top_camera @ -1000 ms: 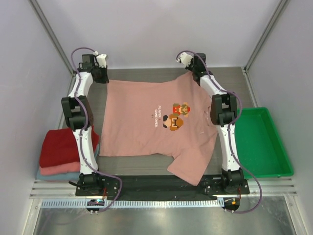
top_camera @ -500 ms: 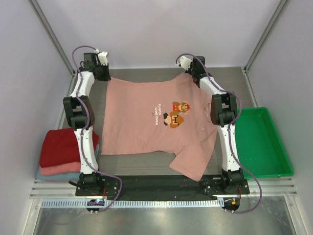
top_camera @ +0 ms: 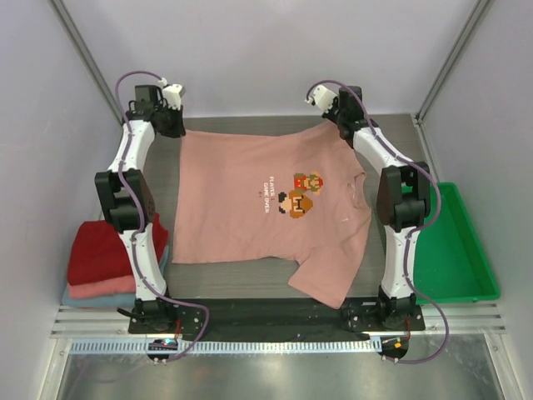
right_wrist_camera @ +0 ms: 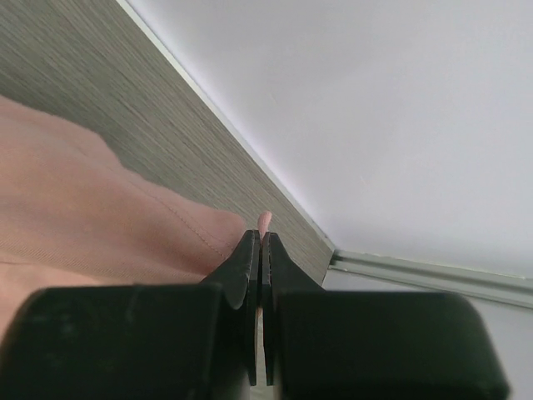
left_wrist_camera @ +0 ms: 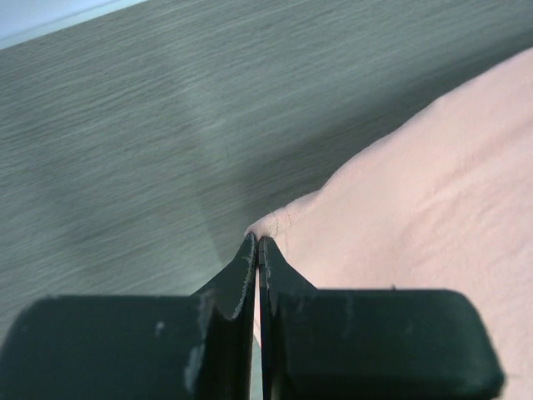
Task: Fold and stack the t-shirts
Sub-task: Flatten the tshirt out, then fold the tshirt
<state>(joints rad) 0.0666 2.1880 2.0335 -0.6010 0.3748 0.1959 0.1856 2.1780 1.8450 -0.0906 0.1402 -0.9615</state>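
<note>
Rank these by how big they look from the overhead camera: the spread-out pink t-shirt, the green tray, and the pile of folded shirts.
1. pink t-shirt, by far the largest.
2. green tray.
3. pile of folded shirts, looking a little smaller than the tray; both are partly hidden, so this is unsure.

The dusty-pink t-shirt (top_camera: 241, 208) carries a pixel-art print (top_camera: 300, 197) in red, brown and orange, beside small text (top_camera: 267, 198) that looks white and red, though it is too tiny to be sure. The folded stack runs dark red tee (top_camera: 100, 250) over salmon-pink tee (top_camera: 92, 289) over light-blue tee (top_camera: 86, 301). The tray (top_camera: 454, 250) is bright green, and the worktop (top_camera: 233, 279) is grey with a fine wood grain.
</note>
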